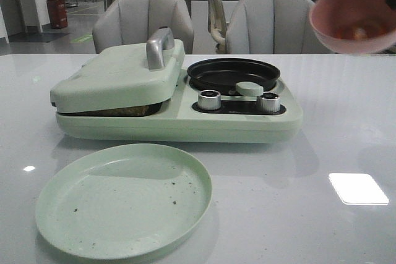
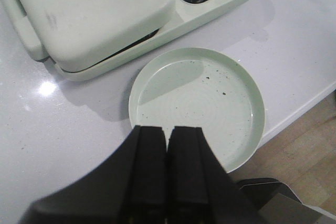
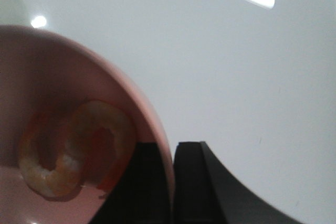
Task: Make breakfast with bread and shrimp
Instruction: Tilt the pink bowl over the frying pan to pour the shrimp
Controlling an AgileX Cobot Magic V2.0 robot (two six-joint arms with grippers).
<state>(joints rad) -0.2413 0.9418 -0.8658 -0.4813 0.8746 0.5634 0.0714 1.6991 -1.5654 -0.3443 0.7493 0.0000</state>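
Clamped on the rim of a salmon-pink round bowl, the right gripper had one black finger inside the wall and the other outside, with the rim pinched between them. A curled orange-and-white shrimp lay on the bowl's inner wall, just beside the inner finger. In the front view that bowl hung tilted in the air, well above the glossy white tabletop and off to the right of the pale green breakfast appliance; the arm holding it was cut off by the frame edge, and the bowl itself was blurred.

The left gripper hovered over the near rim of a pale green round plate, its two black fingers nearly closed with nothing between them. The plate carried only dark crumbs.

The appliance's hinged grill lid, fitted with a silver handle, sat down on its base, and a brownish edge showed in the narrow slot beneath it; whether that was bread could not be told. A shallow black round pan sat on the right half, behind two silver knobs and a small round green knob.

Small printing around the knob seen from the left wrist was too fine to read.
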